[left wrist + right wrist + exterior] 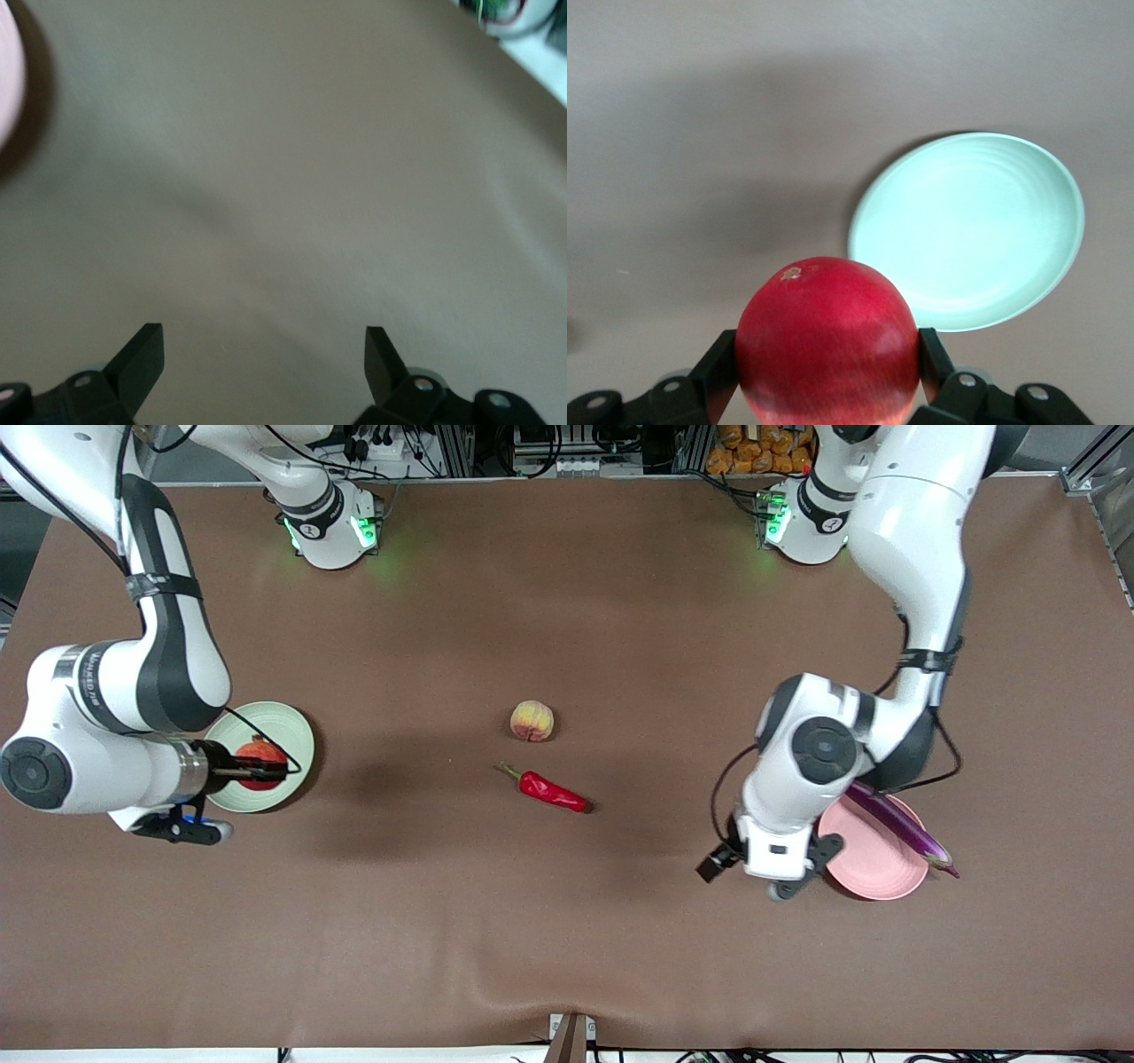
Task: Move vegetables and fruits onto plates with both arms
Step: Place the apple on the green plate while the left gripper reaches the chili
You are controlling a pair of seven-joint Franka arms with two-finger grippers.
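My right gripper (264, 767) (827, 350) is shut on the round red fruit (259, 763) (828, 341) and holds it in the air over the pale green plate (288, 724) (974, 230), which has nothing on it. The purple eggplant (895, 824) lies across the pale pink plate (873, 872) (7, 80), its tip past the rim. My left gripper (713, 864) (264, 341) is open over bare table beside the pink plate, nothing between its fingers. The peach (532, 720) and the red chili pepper (554, 790) lie mid-table, the chili nearer to the front camera.
The brown mat (567, 921) covers the whole table. The two plates lie at the two arms' ends of it, with the peach and chili between them. A small fixture (571, 1036) sits at the table edge nearest the front camera.
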